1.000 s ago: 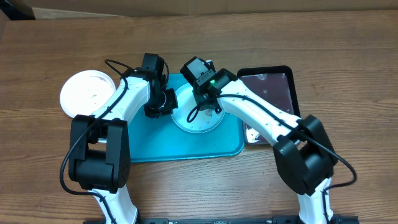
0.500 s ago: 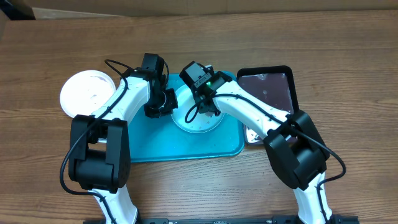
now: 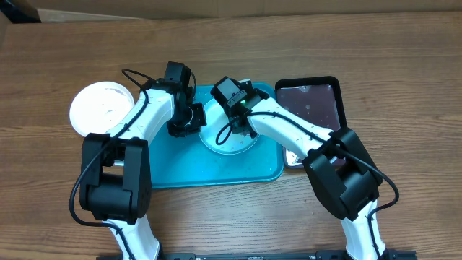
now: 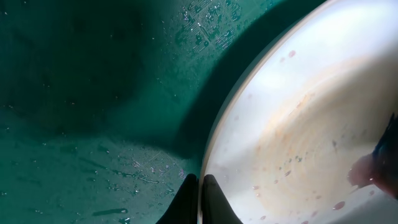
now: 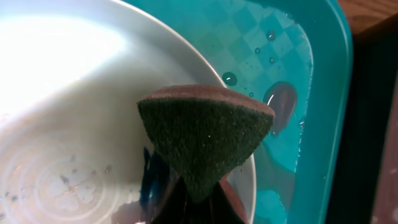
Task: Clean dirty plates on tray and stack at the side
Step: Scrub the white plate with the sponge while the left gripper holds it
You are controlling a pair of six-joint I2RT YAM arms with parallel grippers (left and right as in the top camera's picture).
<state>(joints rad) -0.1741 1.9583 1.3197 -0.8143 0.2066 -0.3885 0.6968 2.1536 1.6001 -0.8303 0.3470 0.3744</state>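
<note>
The counter (image 3: 404, 87) was brown wood with a plain grain. On its right half lay a small black tray (image 3: 317, 108) with a glossy, purplish floor; a pale patch at its near end was too small to make out. The right wrist view showed a sponge (image 5: 202, 134), its dark green scouring face forward over a brown body. A pale tan strip (image 3: 216, 7) ran along the counter's far edge.

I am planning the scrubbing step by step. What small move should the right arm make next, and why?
Probably press the sponge down and wipe it across the reddish-brown smear next to it. The right gripper is shut on the sponge over the plate, the left gripper pinches the plate's rim and steadies it on the tray, and the smear is not yet cleaned.
</note>
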